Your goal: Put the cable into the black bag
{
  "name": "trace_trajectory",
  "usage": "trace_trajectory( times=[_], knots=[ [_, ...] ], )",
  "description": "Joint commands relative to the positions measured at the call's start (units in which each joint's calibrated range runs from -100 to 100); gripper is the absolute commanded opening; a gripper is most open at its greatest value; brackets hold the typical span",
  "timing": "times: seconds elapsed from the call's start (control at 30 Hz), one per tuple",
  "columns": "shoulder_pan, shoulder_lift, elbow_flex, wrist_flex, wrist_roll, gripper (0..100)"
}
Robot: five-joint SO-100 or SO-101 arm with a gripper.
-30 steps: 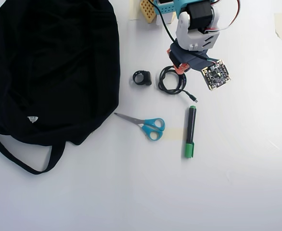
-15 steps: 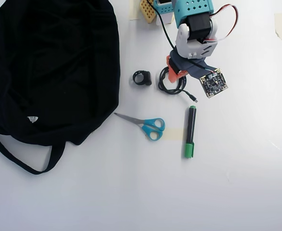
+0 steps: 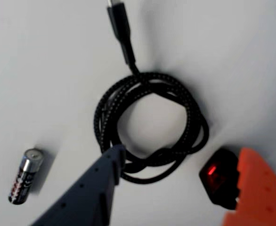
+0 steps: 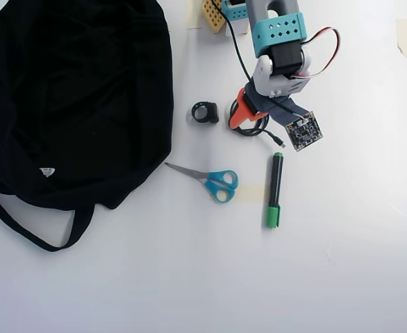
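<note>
On my overhead feed, the black bag (image 4: 75,104) fills the left side of the white table (image 4: 342,263), its strap trailing toward the lower left. To its right lies a small black ring (image 4: 205,112), and below that the blue-handled scissors (image 4: 210,180). Next comes the cable (image 4: 253,128), coiled on the table well apart from the bag, with my gripper (image 4: 248,114) directly over it so only the coil's lower edge and the short plug tail show. Below the tail lies a green-and-black marker (image 4: 274,190).

On my wrist feed, a battery (image 3: 26,175) lies at lower left. The cable (image 3: 150,125) sits flat in a loose loop, its plug pointing toward the top edge. The dark finger (image 3: 93,188) has its tip at the coil's lower left edge; I can't tell whether it touches. The orange finger (image 3: 253,193) stands outside the coil at right. The jaws are spread wide across the loop, gripping nothing.
</note>
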Motion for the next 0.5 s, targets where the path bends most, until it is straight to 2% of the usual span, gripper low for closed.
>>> trace_trajectory(
  times=[0.0, 0.2, 0.47],
  knots=[
    [-0.65, -0.29, -1.10, -0.66, 0.22, 31],
    [-0.73, -0.21, -0.29, -0.66, 0.48, 31],
    [0.02, -0.13, 2.76, -0.75, 4.36, 31]
  ],
)
